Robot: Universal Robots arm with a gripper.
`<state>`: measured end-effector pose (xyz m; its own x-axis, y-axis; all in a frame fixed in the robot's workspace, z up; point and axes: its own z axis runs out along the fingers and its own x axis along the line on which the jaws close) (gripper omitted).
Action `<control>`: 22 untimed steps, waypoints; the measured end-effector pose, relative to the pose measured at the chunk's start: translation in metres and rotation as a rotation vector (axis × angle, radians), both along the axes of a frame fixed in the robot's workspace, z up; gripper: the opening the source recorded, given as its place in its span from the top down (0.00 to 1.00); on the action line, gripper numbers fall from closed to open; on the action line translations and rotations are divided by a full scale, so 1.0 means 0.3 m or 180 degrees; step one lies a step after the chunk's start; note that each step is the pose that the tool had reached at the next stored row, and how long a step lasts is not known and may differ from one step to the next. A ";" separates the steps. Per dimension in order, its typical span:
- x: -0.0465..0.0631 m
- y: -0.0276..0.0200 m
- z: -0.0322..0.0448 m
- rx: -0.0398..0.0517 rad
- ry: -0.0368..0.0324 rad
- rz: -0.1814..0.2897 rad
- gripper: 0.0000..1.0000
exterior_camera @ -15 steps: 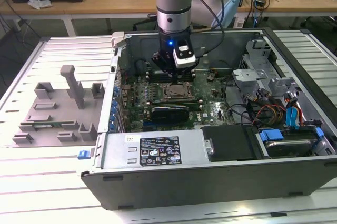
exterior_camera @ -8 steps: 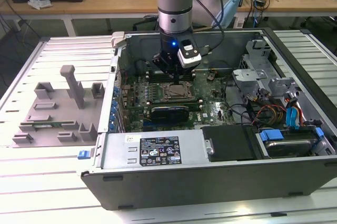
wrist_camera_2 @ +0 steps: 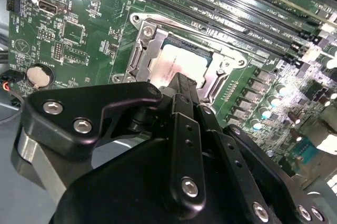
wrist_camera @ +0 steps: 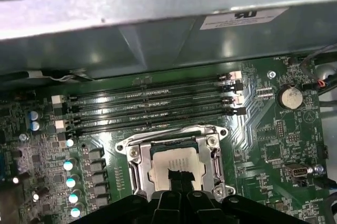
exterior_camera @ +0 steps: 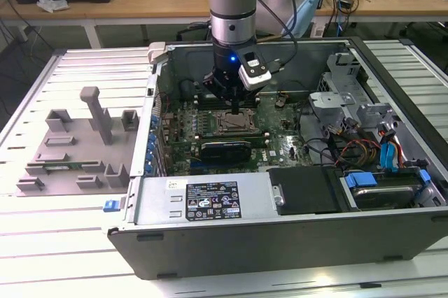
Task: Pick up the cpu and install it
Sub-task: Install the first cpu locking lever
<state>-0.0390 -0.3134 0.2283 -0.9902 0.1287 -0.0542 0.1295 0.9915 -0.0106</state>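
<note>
The gripper (wrist_camera_2: 180, 83), its fingers apparently pressed together, hangs just above the cpu (wrist_camera_2: 176, 65), which sits in the motherboard socket (wrist_camera: 176, 169).

I see an open computer case (exterior_camera: 210, 203) on the bench (exterior_camera: 70, 242), a grey parts fixture (exterior_camera: 77, 147) just beside it, memory slots (wrist_camera: 152, 111) inside.

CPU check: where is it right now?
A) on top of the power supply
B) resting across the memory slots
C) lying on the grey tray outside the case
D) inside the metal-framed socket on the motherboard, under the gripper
D: in both wrist views the silvery CPU lies within the socket frame on the motherboard, with the gripper directly over it; the exterior view puts the gripper above that socket too.
</note>
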 end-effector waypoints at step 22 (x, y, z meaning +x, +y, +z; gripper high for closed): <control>0.000 -0.035 0.058 -0.0001 0.0000 0.0010 0.89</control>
